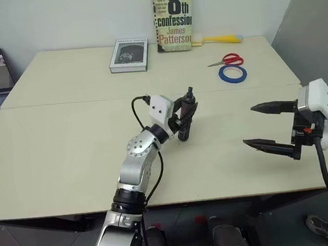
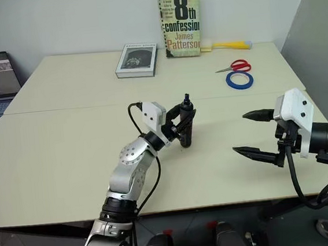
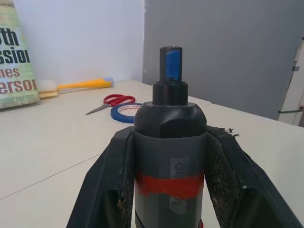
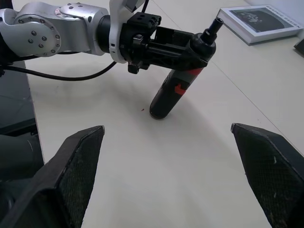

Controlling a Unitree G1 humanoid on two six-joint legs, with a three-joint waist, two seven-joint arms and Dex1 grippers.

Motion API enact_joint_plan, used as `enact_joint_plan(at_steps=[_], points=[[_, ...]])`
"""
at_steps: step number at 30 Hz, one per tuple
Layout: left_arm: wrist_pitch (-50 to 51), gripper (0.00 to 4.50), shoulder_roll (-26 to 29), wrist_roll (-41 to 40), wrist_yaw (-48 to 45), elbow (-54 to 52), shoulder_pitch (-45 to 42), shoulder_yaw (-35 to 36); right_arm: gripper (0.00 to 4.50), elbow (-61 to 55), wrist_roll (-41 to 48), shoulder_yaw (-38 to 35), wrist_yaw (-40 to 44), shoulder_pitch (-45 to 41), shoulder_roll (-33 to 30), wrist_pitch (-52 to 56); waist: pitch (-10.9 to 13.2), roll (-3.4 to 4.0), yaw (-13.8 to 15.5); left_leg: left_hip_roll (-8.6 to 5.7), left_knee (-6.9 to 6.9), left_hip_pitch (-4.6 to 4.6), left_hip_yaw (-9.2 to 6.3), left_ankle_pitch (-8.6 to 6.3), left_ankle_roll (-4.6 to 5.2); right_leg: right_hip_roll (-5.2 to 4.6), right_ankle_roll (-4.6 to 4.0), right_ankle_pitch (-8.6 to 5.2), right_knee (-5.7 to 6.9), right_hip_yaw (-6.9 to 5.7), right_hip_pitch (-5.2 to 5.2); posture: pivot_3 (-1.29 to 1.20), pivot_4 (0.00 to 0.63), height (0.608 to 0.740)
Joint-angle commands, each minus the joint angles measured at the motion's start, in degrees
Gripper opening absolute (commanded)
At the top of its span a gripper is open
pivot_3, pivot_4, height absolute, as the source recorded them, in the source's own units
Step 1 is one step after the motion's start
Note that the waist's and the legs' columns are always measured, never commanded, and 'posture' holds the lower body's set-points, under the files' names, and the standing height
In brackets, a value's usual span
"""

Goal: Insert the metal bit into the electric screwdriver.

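So the electric screwdriver [image 4: 183,80] is in my left claw [image 1: 185,116], clamped between the two black fingers around its upper body, just above the red band. It's a slim, smooth, matte black cylinder, rounded at the butt end, and it steps down to a narrow collar and a small stub at the tip. In my left wrist view that stub has a blue patch on its face. The tool is tilted, tip up and away from me, with the butt hanging just above the bench [image 1: 67,144]; I can't tell if it actually touches. The inner pads of my left fingers [image 3: 116,180] look rough and gritty against the smooth barrel.

My left arm reaches forward over the middle of the bench, the wrist turned toward my right side, with a black cable looping off the white wrist housing.

My right claw [image 1: 266,126] hangs off to the right, well apart from the screwdriver, fingers spread wide with nothing between them. They're pointed black wedges with a woven texture, aimed across toward the tool.

Further back on the pale, smooth bench: red-handled scissors [image 1: 226,60] just beside a blue tape roll [image 1: 232,74], a yellow-handled brush [image 1: 217,39], an upright paperback [image 1: 172,16] against the wall, and a grey book [image 1: 128,55] lying flat.
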Motion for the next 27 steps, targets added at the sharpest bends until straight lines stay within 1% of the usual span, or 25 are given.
enact_joint_plan(at_steps=[1, 5, 7, 12, 17, 20, 22, 24, 27], points=[[3.37, 1.67, 2.8, 0.01, 0.8, -5.32, 3.16, 1.44, 4.5, -0.77, 0.67, -1.14, -0.07, -0.9, -1.09, -0.75, 0.0, 0.0, -0.08, 0.0, 0.0, 0.0, 0.0, 0.0, 0.0, 0.0, 0.0, 0.0, 0.0, 0.0, 0.0, 0.0, 0.15, 0.74], [7.04, 1.67, 4.79, -1.01, 1.57, -9.54, 5.18, 2.35, 4.5, -0.09, 0.44, -0.8, 0.38, -0.89, -1.47, -1.23, -0.03, 0.06, -0.15, 0.02, 0.0, 0.04, 0.0, 0.0, 0.0, 0.01, -0.04, -0.02, 0.01, -0.01, 0.02, 0.0, 0.15, 0.74], [8.14, 1.67, 5.37, -1.26, 1.94, -10.86, 5.75, 2.56, 4.5, 0.47, -0.3, -0.05, 0.57, -1.12, -1.68, -1.86, -0.04, 0.06, -0.15, 0.02, 0.01, 0.06, 0.0, 0.0, 0.0, 0.01, -0.19, -0.11, 0.01, 0.0, 0.03, 0.0, 0.15, 0.74], [8.46, 1.66, 5.06, -0.71, 2.56, -11.96, 5.54, 0.91, 4.5, 2.63, -3.78, 2.67, 1.92, -1.73, -3.1, -4.24, -0.04, 0.06, -0.16, 0.01, 0.08, 0.07, 0.01, 0.02, 0.02, 0.01, -0.23, -0.1, 0.01, 0.01, 0.05, 0.0, 0.15, 0.74], [7.67, 1.66, 4.07, 0.41, 1.54, -11.94, 3.58, -2.62, 4.5, 11.6, -12.9, 7.13, 10.19, -0.04, -11.21, -11.63, -0.05, 0.09, -0.02, 0.0, 0.08, 0.02, 0.01, 0.02, 0.02, 0.0, -0.23, -0.1, -0.06, 0.01, 0.05, 0.0, 0.15, 0.74], [7.04, 1.66, 3.73, 0.92, 0.33, -12.33, 2.58, -4.54, 4.5, 19.56, -19.53, 12.43, 16.17, -0.62, -16.56, -18.13, -0.07, 0.12, 0.01, 0.0, 0.04, -0.03, 0.04, 0.02, 0.02, -0.01, -0.21, -0.08, -0.27, 0.02, 0.07, 0.0, 0.15, 0.74], [6.93, 1.66, 3.37, 1.09, -0.29, -12.57, 2.53, -5.58, 4.5, 23.83, -23.0, 16.46, 20.31, -2.03, -18.71, -22.01, -0.08, 0.18, -0.01, 0.01, -0.02, -0.04, 0.06, 0.01, 0.03, -0.01, -0.19, -0.07, -0.41, 0.02, 0.08, 0.0, 0.15, 0.74], [6.28, 1.66, 3.16, 1.55, -0.78, -12.62, 2.75, -6.64, 4.5, 27.91, -26.92, 21.23, 23.71, -4.89, -19.38, -25.74, -0.09, 0.2, 0.02, 0.01, -0.12, -0.05, 0.08, 0.01, 0.03, -0.03, -0.18, -0.06, -0.52, 0.02, 0.08, 0.0, 0.15, 0.74], [6.12, 1.66, 2.35, 1.9, -0.52, -12.22, 2.92, -7.02, 4.5, 33.72, -32.82, 28.73, 28.03, -12.55, -17.24, -28.73, -0.1, 0.29, -0.05, 0.01, -0.2, -0.06, 0.12, 0.01, 0.03, -0.03, -0.02, 0.03, -0.6, 0.03, 0.07, 0.0, 0.15, 0.74]])
